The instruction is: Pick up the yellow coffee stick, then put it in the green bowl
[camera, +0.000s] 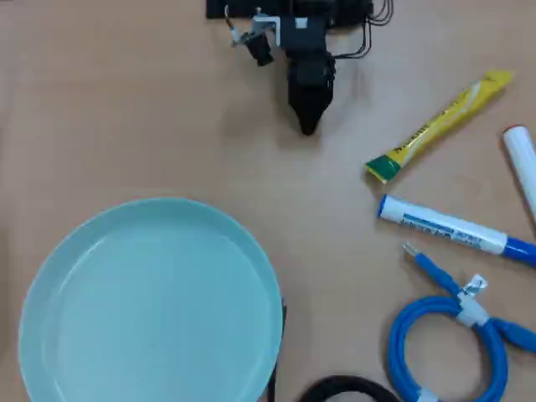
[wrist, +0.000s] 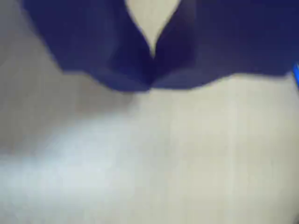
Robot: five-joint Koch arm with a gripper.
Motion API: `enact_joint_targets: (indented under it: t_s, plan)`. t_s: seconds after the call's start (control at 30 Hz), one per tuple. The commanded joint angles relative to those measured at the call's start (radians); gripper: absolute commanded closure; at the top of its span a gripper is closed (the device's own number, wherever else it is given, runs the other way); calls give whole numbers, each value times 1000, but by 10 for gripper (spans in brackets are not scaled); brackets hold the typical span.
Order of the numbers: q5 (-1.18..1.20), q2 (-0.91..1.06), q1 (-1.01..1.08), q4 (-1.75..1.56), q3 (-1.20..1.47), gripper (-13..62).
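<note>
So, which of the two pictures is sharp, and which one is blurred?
The overhead view is fairly sharp: the yellow coffee stick and the green bowl have clear edges under even light. The wrist view is badly out of focus: the hand is only a dark blue smear above a pale table.

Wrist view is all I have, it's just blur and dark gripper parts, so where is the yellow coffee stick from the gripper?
Observer: In the overhead view the yellow coffee stick lies to the right of the gripper, slanted, green end toward the bottom of that view.
Operator: Anything close to it?
Observer: A white-and-blue marker lies just below its green end, apart from it.
Operator: And the green bowl?
Observer: The green bowl sits at the lower left of the overhead view, nothing inside.
Operator: Is the gripper holding anything?
Observer: No. In the overhead view the table around its tip is bare, and the wrist view shows its jaws meeting.
</note>
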Motion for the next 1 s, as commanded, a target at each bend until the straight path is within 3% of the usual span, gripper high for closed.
enact_joint_targets:
  t_s: [0.0,0.97]
  plan:
    - [6,91,12,94,74,574]
    - [6,92,-49,14,-6,575]
